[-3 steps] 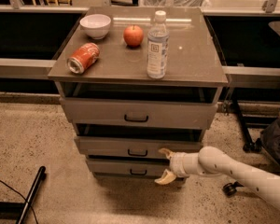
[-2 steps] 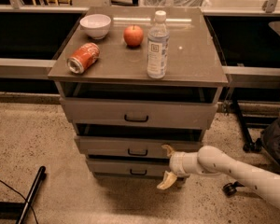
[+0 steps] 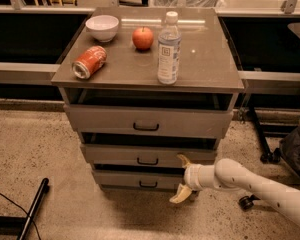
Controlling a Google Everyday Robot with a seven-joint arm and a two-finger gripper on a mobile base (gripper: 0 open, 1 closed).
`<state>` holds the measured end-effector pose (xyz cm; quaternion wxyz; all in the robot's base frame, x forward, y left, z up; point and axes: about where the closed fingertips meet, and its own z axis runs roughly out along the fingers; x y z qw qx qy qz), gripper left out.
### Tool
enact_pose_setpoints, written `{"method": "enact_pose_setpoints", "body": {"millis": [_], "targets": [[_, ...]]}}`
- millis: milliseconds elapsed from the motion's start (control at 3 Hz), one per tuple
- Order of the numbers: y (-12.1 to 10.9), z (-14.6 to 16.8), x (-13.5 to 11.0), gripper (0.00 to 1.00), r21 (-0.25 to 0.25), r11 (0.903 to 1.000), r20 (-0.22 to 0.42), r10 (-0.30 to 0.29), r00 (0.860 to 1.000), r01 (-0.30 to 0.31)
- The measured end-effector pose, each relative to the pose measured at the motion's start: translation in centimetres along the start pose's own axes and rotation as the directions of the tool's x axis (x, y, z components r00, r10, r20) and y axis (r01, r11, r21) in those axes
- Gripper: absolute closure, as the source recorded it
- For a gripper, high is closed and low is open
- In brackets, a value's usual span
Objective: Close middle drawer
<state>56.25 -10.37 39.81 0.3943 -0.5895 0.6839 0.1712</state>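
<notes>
Claw (image 3: 180, 179) wider — at middle drawer (image 3: 115, 156).

My white two-finger gripper (image 3: 181, 178) hangs, fingers spread, against the right part of the wide grey middle drawer (image 3: 115, 155); its dark loop handle (image 3: 147, 161) sits just left of me.

The grey middle drawer (image 3: 115, 154), dark loop handle centred, stands slightly open, gripper (image 3: 181, 179) at its right front.

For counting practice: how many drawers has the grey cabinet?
3, stacked: tall grey top drawer, flat grey middle drawer, narrow grey bottom drawer; open tool before the lower two.
</notes>
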Motion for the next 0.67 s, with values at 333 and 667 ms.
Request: {"method": "enact_pose_setpoints", "body": {"millis": [333, 667], "targets": [[0.9, -2.0, -1.7, 0.0, -0.013, 0.9999, 0.088, -0.01, 0.996, 0.011], [2.2, -2.6, -2.3, 0.0, -0.053, 0.9983, 0.121, -0.017, 0.992, 0.023]]}}
